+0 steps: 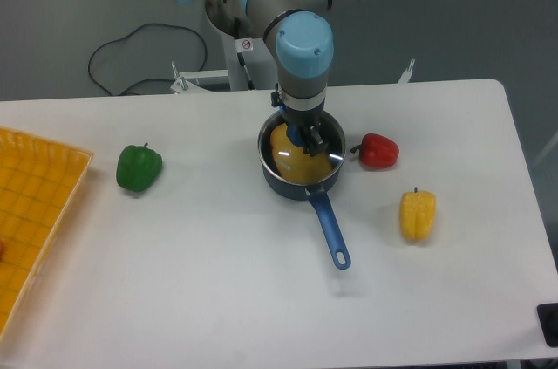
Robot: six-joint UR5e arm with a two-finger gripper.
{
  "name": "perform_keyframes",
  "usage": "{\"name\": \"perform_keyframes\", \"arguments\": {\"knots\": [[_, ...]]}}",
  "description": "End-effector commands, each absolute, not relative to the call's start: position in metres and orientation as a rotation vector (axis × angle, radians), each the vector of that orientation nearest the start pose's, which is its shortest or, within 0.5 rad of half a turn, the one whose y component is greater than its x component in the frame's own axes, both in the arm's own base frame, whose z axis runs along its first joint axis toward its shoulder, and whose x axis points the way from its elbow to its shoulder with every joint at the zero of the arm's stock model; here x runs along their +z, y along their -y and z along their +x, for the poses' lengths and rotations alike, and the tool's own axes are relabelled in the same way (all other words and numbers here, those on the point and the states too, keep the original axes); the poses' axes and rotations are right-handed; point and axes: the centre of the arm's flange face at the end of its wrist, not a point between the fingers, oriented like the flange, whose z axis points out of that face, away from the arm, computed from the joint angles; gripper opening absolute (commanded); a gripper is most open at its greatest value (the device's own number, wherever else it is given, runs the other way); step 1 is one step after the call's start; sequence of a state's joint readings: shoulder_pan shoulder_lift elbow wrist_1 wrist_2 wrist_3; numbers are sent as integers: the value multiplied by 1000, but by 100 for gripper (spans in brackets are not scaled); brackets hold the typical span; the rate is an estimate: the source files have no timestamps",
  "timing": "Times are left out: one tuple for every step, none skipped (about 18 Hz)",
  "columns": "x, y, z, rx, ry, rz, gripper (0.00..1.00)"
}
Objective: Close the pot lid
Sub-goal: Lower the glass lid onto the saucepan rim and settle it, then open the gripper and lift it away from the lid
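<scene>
The gripper [307, 137] hangs straight down over the pot [301, 179], its fingers clenched on the blue knob of the lid [305, 160], which lies slightly tilted across the pot's rim with something yellow-orange showing through the glass. The pot sits near the middle of the white table [218, 282], its blue handle [330, 228] pointing toward the front edge. A red bell pepper [377, 151] lies just beside the pot, a yellow bell pepper [417, 215] farther off, a green bell pepper [139, 167] well apart on the other side, near a yellow basket [35, 221] at the table's edge.
</scene>
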State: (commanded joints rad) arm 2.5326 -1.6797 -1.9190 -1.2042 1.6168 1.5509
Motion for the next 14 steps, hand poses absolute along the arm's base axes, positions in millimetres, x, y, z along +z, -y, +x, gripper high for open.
{"name": "perform_keyframes", "arguments": {"knots": [[304,-385,-327,-115,-935,-3072,74],[304,-385,-326,-115,-938,-3071,76],[304,-385,-327,-115,-935,-3072,76],[304,-385,-326,-115,-938,-3071,77],[304,-385,-327,-115,-935,-3072,80],[304,-385,-327,-115,-935,-3072,82],[304,-385,-327,-115,-935,-3072,82],[304,-385,-327,-113,-935,-3072,83],[305,-385,-328,-111,-935,-3071,84],[306,-386,-328,-109,-934,-3070,92],[308,-387,-329,-104,-934,-3069,100],[311,-389,-334,-97,-930,-3065,100],[316,-392,-338,-85,-929,-3063,100],[325,-395,-343,-65,-925,-3059,100]]}}
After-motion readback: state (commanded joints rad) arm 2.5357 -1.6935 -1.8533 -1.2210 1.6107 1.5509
